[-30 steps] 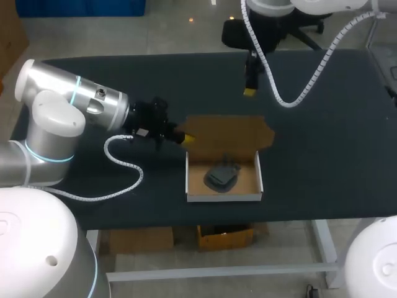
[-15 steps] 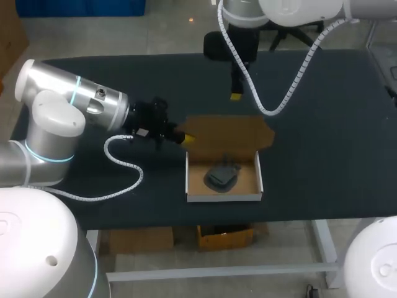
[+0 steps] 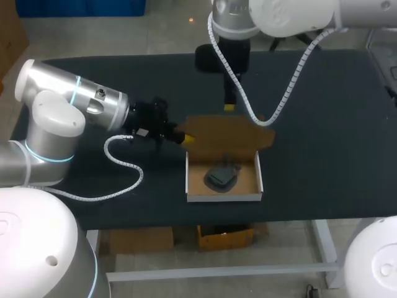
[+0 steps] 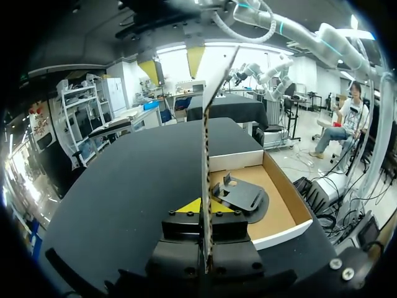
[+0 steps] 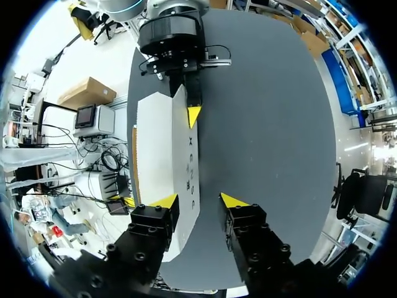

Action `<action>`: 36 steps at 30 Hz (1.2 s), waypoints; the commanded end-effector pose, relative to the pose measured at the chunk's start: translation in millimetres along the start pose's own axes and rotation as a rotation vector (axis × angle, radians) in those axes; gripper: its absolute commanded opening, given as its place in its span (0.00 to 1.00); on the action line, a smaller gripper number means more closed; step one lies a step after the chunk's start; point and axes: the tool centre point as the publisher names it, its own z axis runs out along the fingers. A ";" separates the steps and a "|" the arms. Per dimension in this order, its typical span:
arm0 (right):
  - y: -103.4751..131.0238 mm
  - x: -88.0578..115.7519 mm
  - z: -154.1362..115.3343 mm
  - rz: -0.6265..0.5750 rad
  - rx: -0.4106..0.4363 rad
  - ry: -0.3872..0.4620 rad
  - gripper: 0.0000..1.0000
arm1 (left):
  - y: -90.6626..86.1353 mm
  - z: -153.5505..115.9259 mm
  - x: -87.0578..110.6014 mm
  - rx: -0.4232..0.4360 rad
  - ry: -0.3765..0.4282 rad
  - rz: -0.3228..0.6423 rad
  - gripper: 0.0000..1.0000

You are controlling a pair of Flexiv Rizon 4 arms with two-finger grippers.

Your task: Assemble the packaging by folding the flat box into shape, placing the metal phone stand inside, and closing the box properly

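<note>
We had left gripper (image 3: 187, 138) clamped on box lid (image 3: 229, 131), right gripper (image 3: 229, 107) spread above lid, phone stand (image 3: 222, 175) in box (image 3: 223, 197).

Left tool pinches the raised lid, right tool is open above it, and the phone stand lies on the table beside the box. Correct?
No. The phone stand lies inside the box, not beside it on the table, as the head view shows. The rest holds: the left tool pinches the raised lid and the right tool is open above it.

Box (image 3: 223, 197) open above; raised lid (image 3: 229, 132) blocks rear.
</note>
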 end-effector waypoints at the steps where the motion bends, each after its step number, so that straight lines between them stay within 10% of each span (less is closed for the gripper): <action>1: 6.0 5.7 0.5 -0.005 0.012 0.000 0.37 | 1.0 0.4 1.6 0.002 -0.002 0.002 0.00; 36: -3.1 35.7 11.3 0.024 0.024 0.026 0.36 | 1.0 0.4 1.6 0.002 -0.002 0.002 0.00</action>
